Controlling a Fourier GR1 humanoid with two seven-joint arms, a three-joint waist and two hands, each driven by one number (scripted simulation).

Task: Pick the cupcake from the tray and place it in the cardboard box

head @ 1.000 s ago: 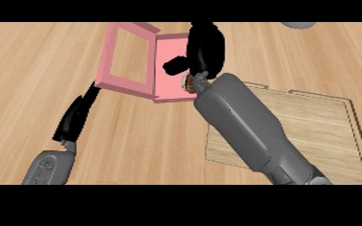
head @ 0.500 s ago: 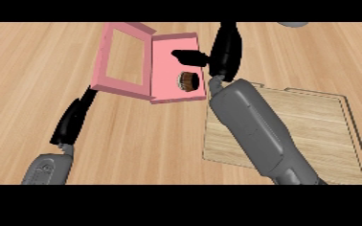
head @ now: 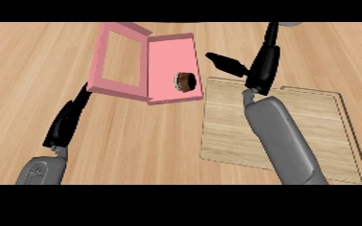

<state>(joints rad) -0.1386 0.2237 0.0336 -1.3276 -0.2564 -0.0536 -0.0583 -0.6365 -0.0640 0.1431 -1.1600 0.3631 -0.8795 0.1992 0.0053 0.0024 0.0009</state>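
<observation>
The brown cupcake (head: 185, 81) lies on its side in the pink cardboard box (head: 167, 57), near the box's right edge, and nothing touches it. The box's lid (head: 118, 60) stands open to the left. My right hand (head: 262, 65) hovers to the right of the box, above the far edge of the wooden tray (head: 233, 124). It is open, fingers straight and thumb spread toward the box, holding nothing. My left hand (head: 66, 121) rests at the lower left, just below the lid, with straight fingers. It is open too.
A grey round object (head: 290, 24) peeks in at the top right edge. My right forearm (head: 283, 139) lies across the tray. Wooden counter surrounds the box and tray.
My right hand has let go of the cupcake, which stays in the box, and drawn away to the right over the tray. The left hand holds its place.
</observation>
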